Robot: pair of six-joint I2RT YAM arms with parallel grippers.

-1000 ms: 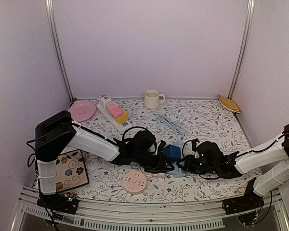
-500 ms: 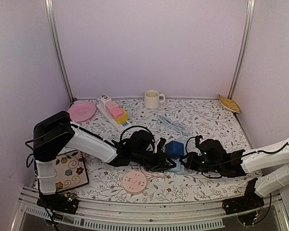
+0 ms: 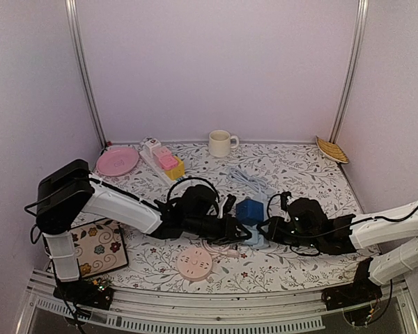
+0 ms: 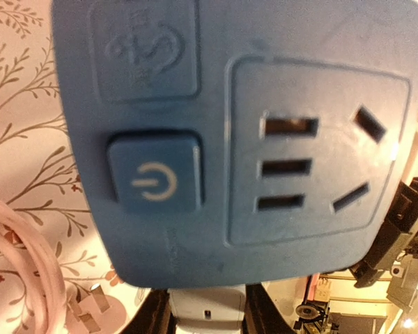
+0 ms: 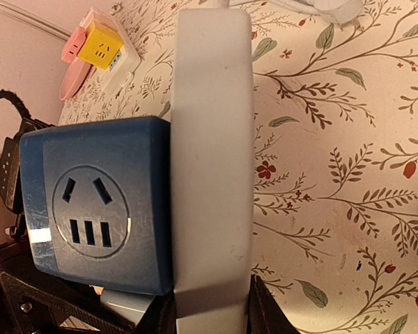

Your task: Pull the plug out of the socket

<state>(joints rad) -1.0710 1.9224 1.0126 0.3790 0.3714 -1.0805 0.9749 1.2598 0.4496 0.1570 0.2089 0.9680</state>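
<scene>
A blue cube socket (image 3: pixel 249 211) sits mid-table between my two grippers. It fills the left wrist view (image 4: pixel 237 139), showing its power button and one outlet face. My left gripper (image 4: pixel 207 314) is shut on a small white plug (image 4: pixel 207 305) at the cube's underside. The same plug peeks out below the cube in the right wrist view (image 5: pixel 122 306). My right gripper (image 5: pixel 210 313) is shut on a long white socket bar (image 5: pixel 212 153), and the cube (image 5: pixel 97 209) is attached to its side. From above, the left gripper (image 3: pixel 231 229) and right gripper (image 3: pixel 268 229) almost touch.
A round pink socket (image 3: pixel 194 264) lies near the front edge. A white cable (image 4: pixel 21 257) with a loose plug coils beside the cube. At the back are a pink plate (image 3: pixel 118 161), a power strip with cubes (image 3: pixel 164 163), a mug (image 3: pixel 221 142) and a wooden dish (image 3: pixel 331 149). A floral tile (image 3: pixel 101 247) lies front left.
The blue cube has shifted slightly away from the arm bases with both grippers still on their pieces. Both arms have risen a little.
</scene>
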